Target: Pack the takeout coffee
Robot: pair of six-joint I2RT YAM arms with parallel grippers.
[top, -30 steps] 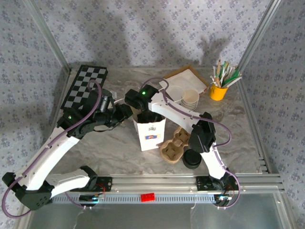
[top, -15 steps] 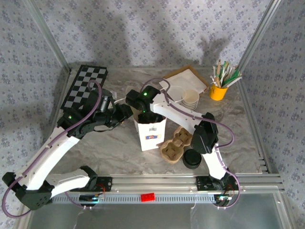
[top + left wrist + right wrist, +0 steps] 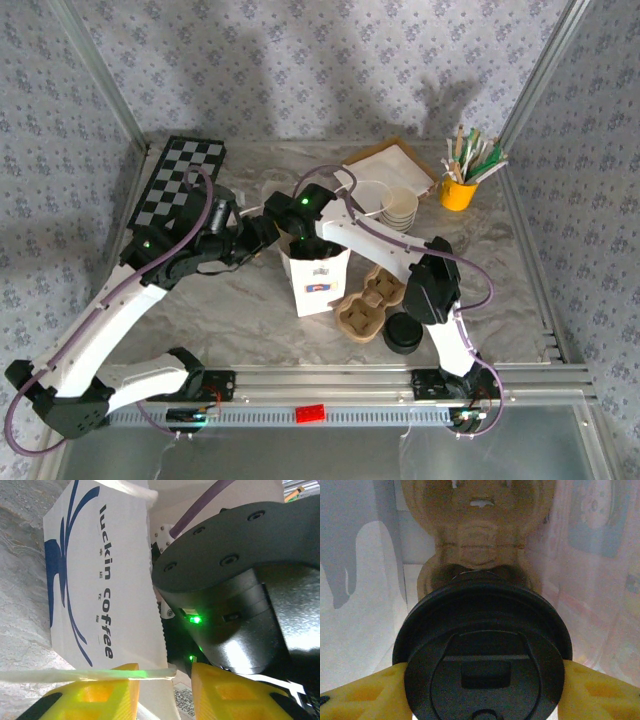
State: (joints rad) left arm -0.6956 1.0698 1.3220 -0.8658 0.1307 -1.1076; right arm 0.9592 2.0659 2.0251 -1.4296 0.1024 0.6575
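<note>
Coffee cup (image 3: 482, 650), one, round and black-lidded, sits clamped in our right end effector (image 3: 482, 690) inside one white paper bag (image 3: 100, 580), with one brown moulded-pulp carrier (image 3: 480, 540) beyond its fingers. Our left end effector (image 3: 165, 690) stands partly open at the bag's rim.

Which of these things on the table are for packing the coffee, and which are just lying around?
Job: paper bag; lidded cup in the right gripper; carrier inside the bag; probably the second carrier and black lid beside it.
Lying about: checkerboard; yellow cup of sticks; stacked paper cups; white paper sheet.
</note>
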